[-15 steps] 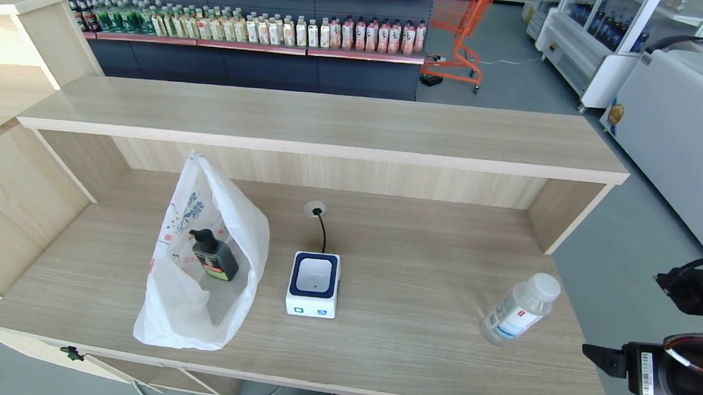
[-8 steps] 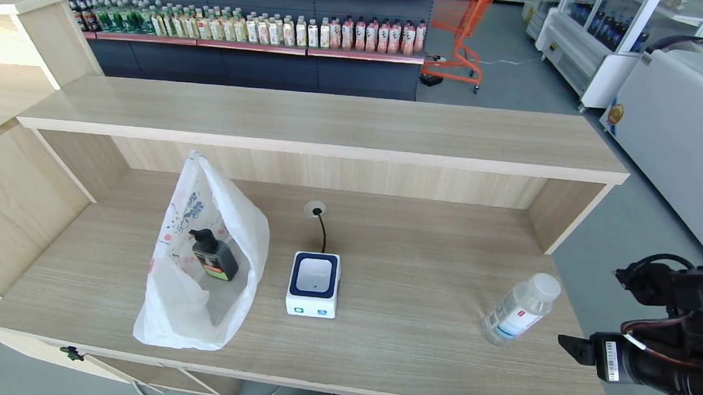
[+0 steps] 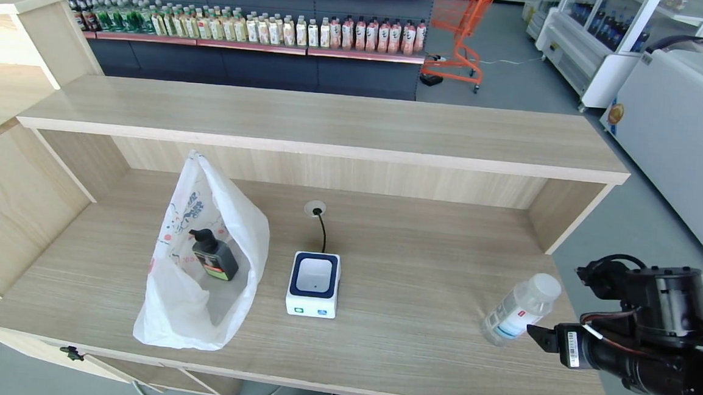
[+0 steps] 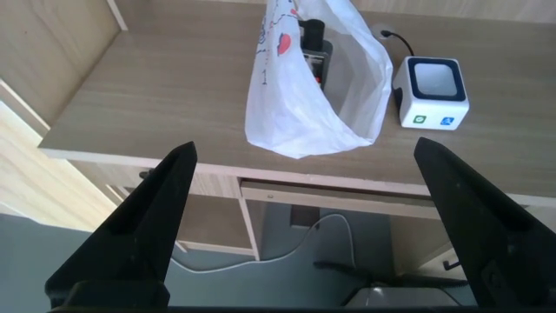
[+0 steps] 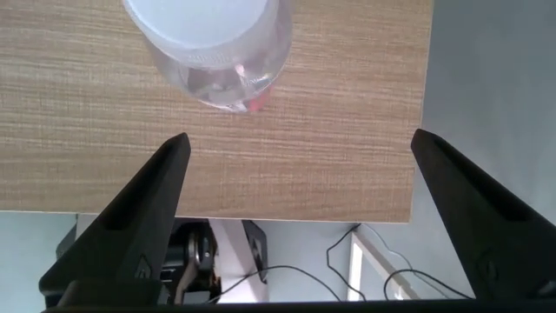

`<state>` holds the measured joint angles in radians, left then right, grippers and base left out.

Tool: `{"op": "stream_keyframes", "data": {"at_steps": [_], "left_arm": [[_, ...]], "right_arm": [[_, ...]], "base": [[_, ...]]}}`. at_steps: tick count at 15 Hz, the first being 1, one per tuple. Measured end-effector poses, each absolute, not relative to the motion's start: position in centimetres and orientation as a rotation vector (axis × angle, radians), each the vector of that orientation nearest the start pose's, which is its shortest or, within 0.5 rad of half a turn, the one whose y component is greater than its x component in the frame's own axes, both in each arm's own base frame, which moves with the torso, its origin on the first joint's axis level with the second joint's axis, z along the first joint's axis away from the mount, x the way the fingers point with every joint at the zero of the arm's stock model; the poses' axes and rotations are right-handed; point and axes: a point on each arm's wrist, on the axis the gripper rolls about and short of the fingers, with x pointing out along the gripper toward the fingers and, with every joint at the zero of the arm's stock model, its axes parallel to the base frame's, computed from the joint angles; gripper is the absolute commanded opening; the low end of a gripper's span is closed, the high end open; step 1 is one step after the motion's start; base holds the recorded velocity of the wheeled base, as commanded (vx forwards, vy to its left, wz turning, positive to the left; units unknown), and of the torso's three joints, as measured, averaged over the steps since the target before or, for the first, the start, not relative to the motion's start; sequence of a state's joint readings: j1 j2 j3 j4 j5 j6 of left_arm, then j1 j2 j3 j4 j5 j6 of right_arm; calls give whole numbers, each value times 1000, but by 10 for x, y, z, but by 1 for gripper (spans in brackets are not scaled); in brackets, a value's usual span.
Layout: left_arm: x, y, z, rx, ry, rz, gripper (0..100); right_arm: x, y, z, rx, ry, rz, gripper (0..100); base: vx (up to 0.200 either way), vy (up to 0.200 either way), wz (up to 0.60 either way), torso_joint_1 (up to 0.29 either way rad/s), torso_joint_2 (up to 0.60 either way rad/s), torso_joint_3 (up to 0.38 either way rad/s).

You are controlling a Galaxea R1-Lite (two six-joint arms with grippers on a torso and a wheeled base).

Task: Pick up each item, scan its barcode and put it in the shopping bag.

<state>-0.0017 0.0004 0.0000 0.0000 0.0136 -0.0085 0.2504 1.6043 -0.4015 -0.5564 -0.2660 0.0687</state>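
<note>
A clear bottle with a white cap stands on the wooden counter near its right end; in the right wrist view the bottle points its cap at the camera. My right gripper is open just off the counter's right front corner, a short way from the cap, with nothing between its fingers. A white shopping bag stands open at the left with a black pump bottle inside. The white scanner sits in the middle. My left gripper is open, raised in front of the counter.
A raised wooden ledge runs along the back of the counter, with side walls at both ends. The scanner's black cable goes into a hole behind it. Bare counter lies between scanner and bottle. Freezers stand off to the right.
My right arm has moved left and down, bringing its open gripper close to the clear bottle. The bottle, bag and scanner have not moved.
</note>
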Motion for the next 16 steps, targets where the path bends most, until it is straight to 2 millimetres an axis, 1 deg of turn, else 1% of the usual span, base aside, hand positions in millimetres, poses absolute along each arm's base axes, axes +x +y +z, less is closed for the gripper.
{"op": "stream_keyframes", "data": {"at_steps": [4,10,16], "left_arm": [[-23,0,75,-8,0,11,100],[-23,0,75,-9,0,11,100],[-23,0,75,-8,0,11,100]], "right_arm": [[235,56,94,-76,556,-4,100],[246,62,81,-117,528,50,100],[258,67,73,-167,479,132,100]], "base": [[0,0,0,0,0,0],[0,0,0,0,0,0],[0,0,0,0,0,0]]}}
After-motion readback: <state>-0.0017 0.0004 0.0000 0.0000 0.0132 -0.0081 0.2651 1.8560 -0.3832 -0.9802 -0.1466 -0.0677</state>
